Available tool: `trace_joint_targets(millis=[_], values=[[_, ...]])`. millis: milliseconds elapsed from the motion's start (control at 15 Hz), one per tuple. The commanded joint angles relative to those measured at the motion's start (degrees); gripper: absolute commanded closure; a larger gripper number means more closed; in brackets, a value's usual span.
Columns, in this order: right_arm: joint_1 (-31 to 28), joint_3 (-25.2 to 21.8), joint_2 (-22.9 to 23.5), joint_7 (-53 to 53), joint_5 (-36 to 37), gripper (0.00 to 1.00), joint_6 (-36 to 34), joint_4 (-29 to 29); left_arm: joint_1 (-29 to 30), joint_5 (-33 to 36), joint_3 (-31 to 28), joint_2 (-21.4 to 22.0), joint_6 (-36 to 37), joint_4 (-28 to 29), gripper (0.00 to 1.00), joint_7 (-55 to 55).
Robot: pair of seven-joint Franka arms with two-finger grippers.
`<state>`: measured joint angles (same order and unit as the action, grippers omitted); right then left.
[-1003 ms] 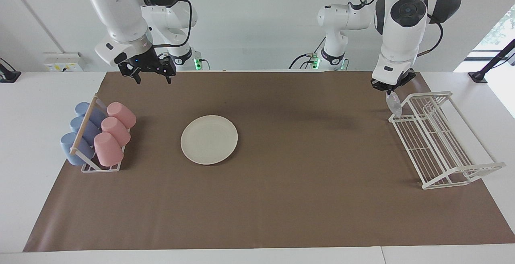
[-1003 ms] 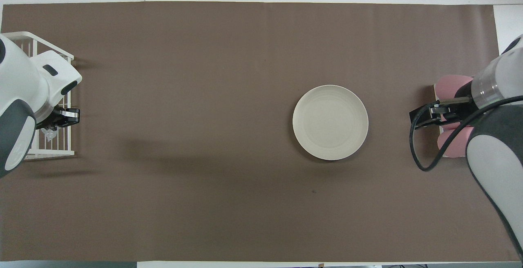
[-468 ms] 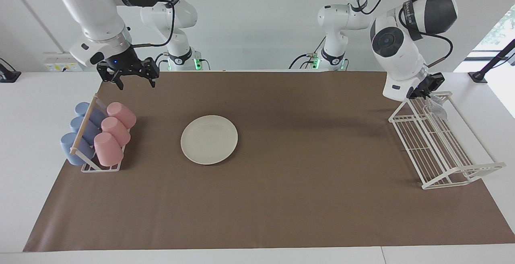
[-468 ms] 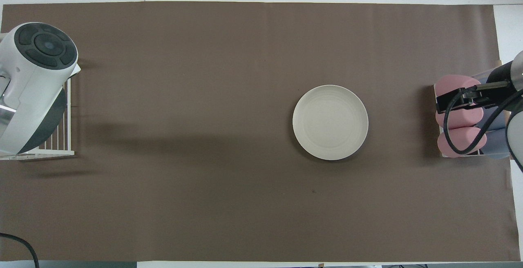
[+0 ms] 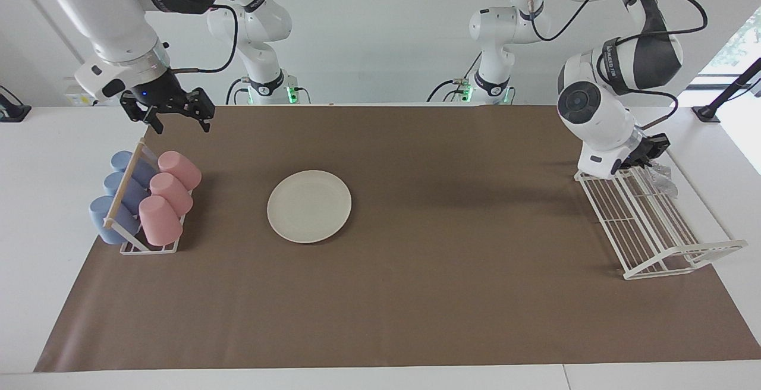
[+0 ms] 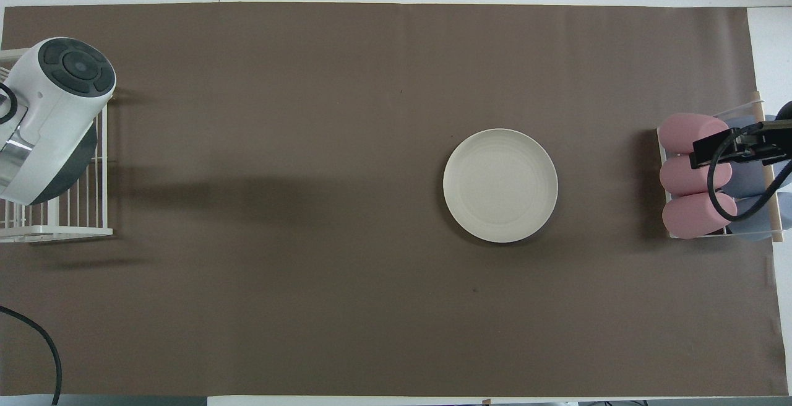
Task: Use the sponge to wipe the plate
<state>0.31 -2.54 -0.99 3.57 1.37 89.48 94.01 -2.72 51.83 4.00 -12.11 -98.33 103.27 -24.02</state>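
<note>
The cream-white plate (image 5: 309, 205) lies flat on the brown mat, toward the right arm's end; it also shows in the overhead view (image 6: 500, 185). Nothing is on it. My left gripper (image 5: 650, 153) is low over the nearer end of the white wire rack (image 5: 648, 229). It is shut on the silvery-grey sponge (image 5: 664, 177), which hangs against the rack's wires. In the overhead view the left arm's body hides this gripper and the sponge. My right gripper (image 5: 176, 122) is open and empty, up in the air over the mat by the nearer end of the cup rack (image 5: 145, 203).
The cup rack holds several pink and blue cups lying on their sides (image 6: 696, 177). The wire rack (image 6: 68, 208) stands at the left arm's end of the table. A brown mat (image 5: 416, 295) covers most of the table.
My left gripper has carried the sponge from beside the wire rack's corner to low over the rack. My right gripper has drawn away from the plate, toward the cup rack's end.
</note>
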Motion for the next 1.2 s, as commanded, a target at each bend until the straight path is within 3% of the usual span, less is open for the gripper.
trace_joint_targets(millis=[0,134,669,736,802,869,1137], values=[[0.2,-0.1,0.6,0.4,-0.6,0.00,1.1,-0.8,0.1,1.3,0.5,0.1,-0.9,0.7,1.00,-4.3],[0.2,-0.1,0.6,0.5,-0.3,0.00,3.8,-0.8,-0.1,1.3,0.5,0.0,-1.2,1.2,1.00,-5.5],[0.0,0.0,0.3,-1.2,-3.3,0.00,3.0,-0.6,-0.4,0.7,0.7,0.3,-4.2,2.9,1.00,-6.2],[0.0,-0.1,0.3,-1.5,-3.3,0.00,3.2,-0.6,-0.3,0.6,0.7,0.2,-4.5,2.9,0.91,-6.1],[0.0,-0.1,0.3,-1.8,-3.3,0.00,3.3,-0.6,-0.3,0.6,0.7,0.2,-4.7,2.9,0.72,-6.2],[0.0,-0.2,0.4,-2.0,-3.2,0.00,3.6,-0.7,-0.3,0.3,0.7,0.2,-4.9,2.9,0.39,-6.2],[-0.2,-0.2,0.4,-2.2,-3.1,0.00,3.6,-0.6,-0.3,-1.0,0.7,0.2,-5.0,2.8,0.32,-6.3]])
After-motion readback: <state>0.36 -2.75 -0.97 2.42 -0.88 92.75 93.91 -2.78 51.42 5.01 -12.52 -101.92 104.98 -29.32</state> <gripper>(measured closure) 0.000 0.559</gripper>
